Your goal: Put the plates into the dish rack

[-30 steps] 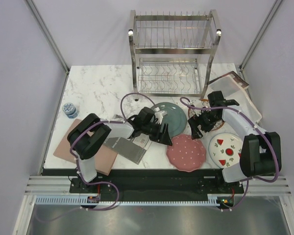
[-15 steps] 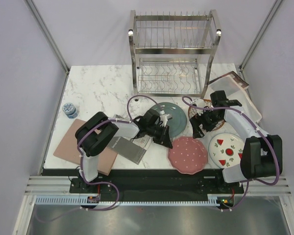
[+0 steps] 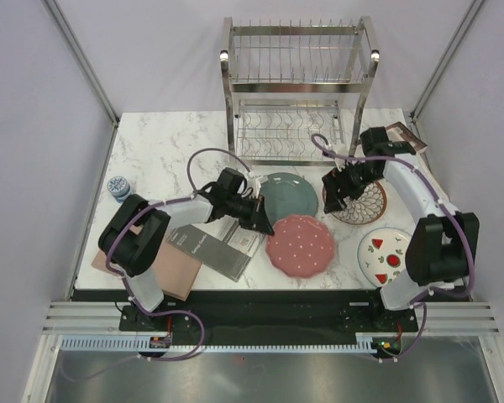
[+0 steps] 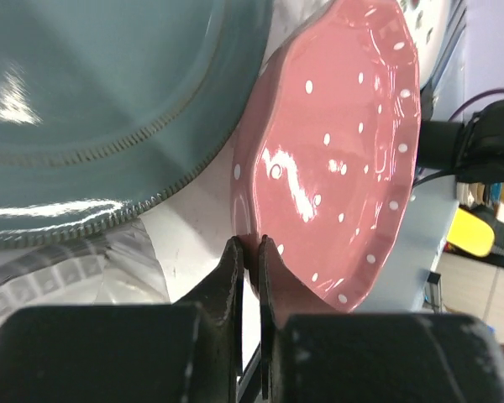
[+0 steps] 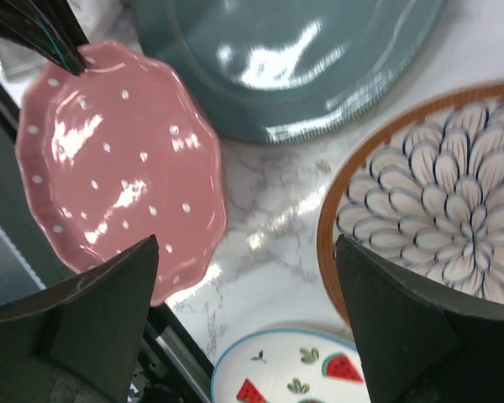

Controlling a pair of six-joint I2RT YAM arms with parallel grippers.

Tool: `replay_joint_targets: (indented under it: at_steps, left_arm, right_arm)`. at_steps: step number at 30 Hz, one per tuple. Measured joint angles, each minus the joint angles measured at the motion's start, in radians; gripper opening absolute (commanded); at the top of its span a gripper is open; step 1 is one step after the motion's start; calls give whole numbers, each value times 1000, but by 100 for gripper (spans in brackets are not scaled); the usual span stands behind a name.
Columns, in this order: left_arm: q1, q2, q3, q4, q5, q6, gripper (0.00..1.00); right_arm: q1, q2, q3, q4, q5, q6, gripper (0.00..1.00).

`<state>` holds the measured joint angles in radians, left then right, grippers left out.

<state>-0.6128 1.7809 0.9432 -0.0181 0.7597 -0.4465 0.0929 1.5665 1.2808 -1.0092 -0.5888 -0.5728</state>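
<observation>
Left wrist view: left gripper (image 4: 250, 245) is pinched together on the outermost rim of the pink dotted plate (image 4: 336, 159). I only have a thin bite of edge.
Right gripper (image 3: 340, 191): jaws wide apart and holding nothing. It hovers off the front right corner of the dish rack (image 3: 296, 92).
Rack load: both tiers look bare, so I judge no plate is in yet.
Plate positions: three lie flat in front of the rack; the pink one is tilted up in my left gripper. The grey-green plate (image 3: 287, 195) is closest to its front. The petal-pattern plate (image 3: 363, 204) sits off its right front leg. The pink one is further out from the rack, and the fruit-print plate (image 3: 385, 254) is furthest out on the right.
Risk, slip: with so shallow a grip, the plate could pivot or drop out when I lift or tilt it further.
Risk, drag: the pink rim touches or overlaps the grey-green rim, and I can't tell which. A low pull could drag that plate with it.
Risk, arms: the right gripper sits over the petal-pattern plate, so a carry that strays right could clip it.
Risk, slotting: the upright wires are close together and the lower tier has little headroom under the upper one. A tilted plate could jam.
Open room: bare marble table (image 3: 164, 151) lies off the rack's left front, which looks like the cleanest approach lane.
Tight room: the dark booklet (image 3: 210, 250) is just beside my left gripper, on the side away from the rack.
</observation>
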Motion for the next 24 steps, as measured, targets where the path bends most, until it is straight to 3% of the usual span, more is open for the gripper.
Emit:
replay_joint_targets:
  at_steps: [3,7,19,24]
  left_arm:
    - [16,-68,12,-22,-14,19,2]
    - [14,-140,23,-43,-21,47,2]
    - [34,-177,27,-90,-41,106,2]
    - [35,-177,54,-102,-51,117,2]
  right_arm:
    - [2,134,169,-105,-91,-20,88]
    - [8,269,267,-207,-166,-46,90]
    - [69,315,258,-316,-237,-112,91]
    - [101,315,206,-320,-243,-129,87]
